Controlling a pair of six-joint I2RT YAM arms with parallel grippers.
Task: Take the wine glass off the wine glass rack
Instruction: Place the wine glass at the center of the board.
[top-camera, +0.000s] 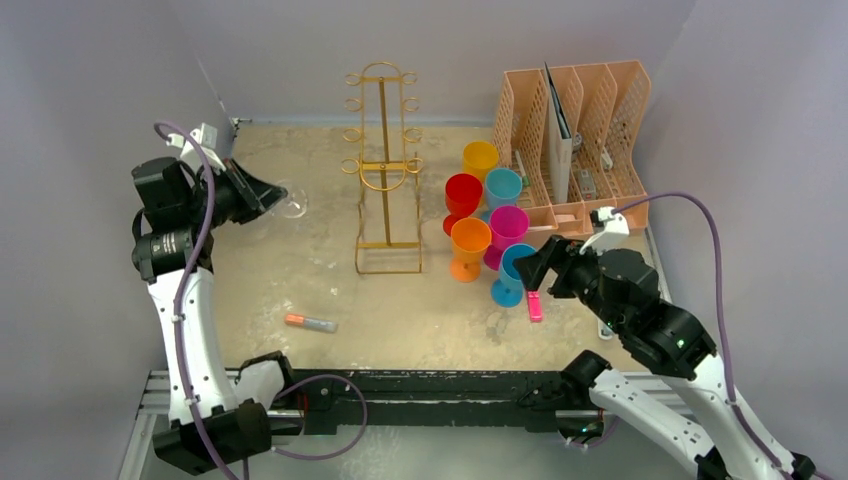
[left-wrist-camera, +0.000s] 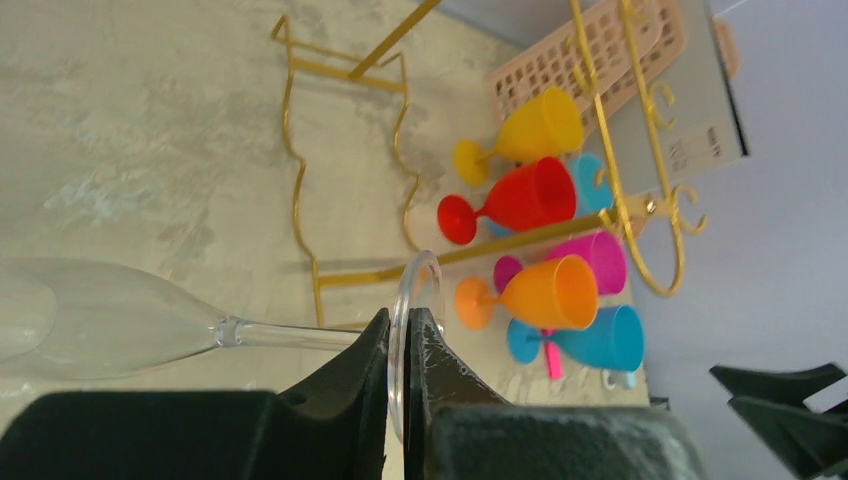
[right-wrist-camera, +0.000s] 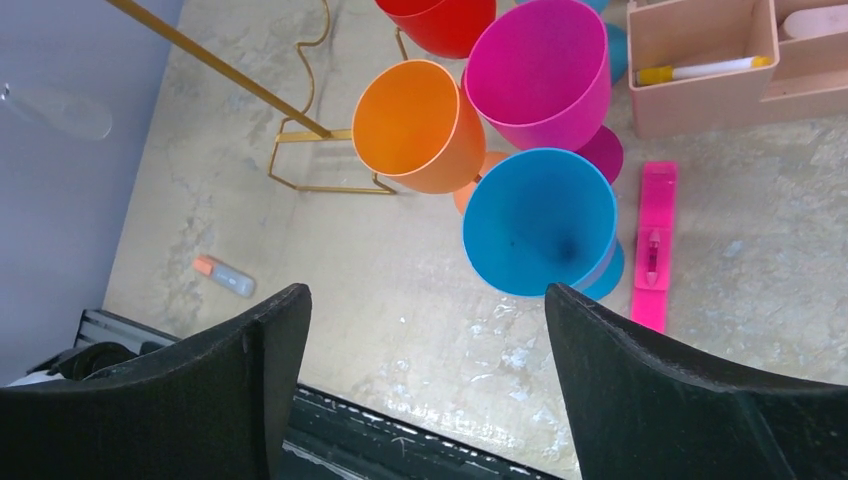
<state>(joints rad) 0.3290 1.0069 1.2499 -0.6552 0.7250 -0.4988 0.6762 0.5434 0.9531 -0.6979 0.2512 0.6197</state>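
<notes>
Wine glass of clear glass with a long stem (left-wrist-camera: 150, 322) is off the tall gold wire rack (top-camera: 385, 163). It is held sideways at the left of the top view, near the left wall and well apart from the rack, with open beige tabletop (top-camera: 300, 270) between them. Left gripper (left-wrist-camera: 400, 335) is closed on the rim of its round foot. Right gripper (right-wrist-camera: 425, 300) stands wide open and holds nothing, just above a blue plastic goblet (right-wrist-camera: 540, 220) at the near edge of the coloured goblets. These stand between the rack and the peach perforated organiser (top-camera: 580, 120).
</notes>
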